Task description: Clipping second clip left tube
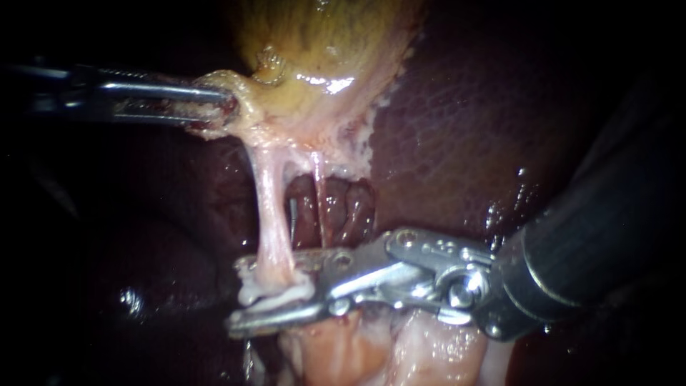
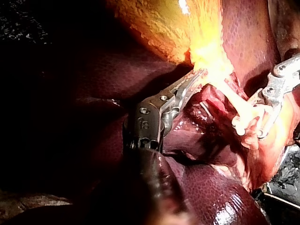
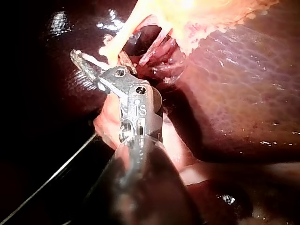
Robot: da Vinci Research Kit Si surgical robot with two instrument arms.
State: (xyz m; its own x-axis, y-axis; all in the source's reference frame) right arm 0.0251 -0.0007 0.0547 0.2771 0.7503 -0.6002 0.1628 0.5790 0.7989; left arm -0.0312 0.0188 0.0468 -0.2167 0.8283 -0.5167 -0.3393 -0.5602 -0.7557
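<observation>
Centrally, in the endoscope view, the pale pink, stretched left tube [image 1: 270, 214] runs down from the neck of the yellowish, glistening gallbladder [image 1: 314, 43] to a whitish, bunched lower end. That end lies between the jaws of the silver, hinged right instrument [image 1: 243, 294], whose dark shaft comes in from the right. Its two long jaws stand apart. The tube crosses in front of the upper jaw and its bunched end rests against the lower one, so the jaws straddle it and I cannot see them pressing it from both sides.

The slim metal left instrument [image 1: 221, 107] comes in from the left, and its jaws are clamped on pale tissue at the gallbladder's neck, just beside the top of the left tube. A thinner, reddish right tube [image 1: 316, 186] runs down just beside the left one. Between the two sits a small silvery sliver [image 1: 293, 214] that may be a clip, too small to tell. The dark maroon, finely dimpled liver [image 1: 457, 114] fills the surroundings.

From the left wrist, the left instrument [image 2: 194, 79] grips at the yellow tissue's edge, and the right instrument [image 2: 248, 129] forks around the pale left tube [image 2: 234, 101] ahead of it. From the right wrist, the right instrument [image 3: 93, 65] meets the left tube [image 3: 126, 30] at its tip.
</observation>
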